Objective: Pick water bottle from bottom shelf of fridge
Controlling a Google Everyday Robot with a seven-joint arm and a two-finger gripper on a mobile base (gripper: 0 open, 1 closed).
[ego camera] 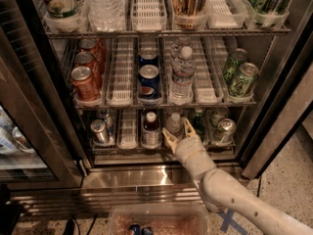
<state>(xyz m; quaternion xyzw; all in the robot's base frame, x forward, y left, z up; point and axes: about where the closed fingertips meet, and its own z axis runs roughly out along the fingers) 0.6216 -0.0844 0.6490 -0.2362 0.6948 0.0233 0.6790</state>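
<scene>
The fridge point(274, 112) stands open in front of me. On the bottom shelf point(128, 150) a small clear water bottle point(174, 123) with a white cap stands in a lane tray right of centre. My gripper point(177, 132) reaches in from the lower right on a white arm. It is open, with one finger on each side of the bottle's lower part. I cannot tell whether the fingers touch the bottle. The bottle stands upright on the shelf.
A white-capped bottle of dark liquid point(151, 129) stands just left of the water bottle, a green bottle point(197, 118) just right. Silver cans point(100, 131) point(225, 130) sit at both ends. Another water bottle point(182, 77) and cans fill the middle shelf. A plastic bin point(161, 218) lies below; the glass door point(34, 131) hangs left.
</scene>
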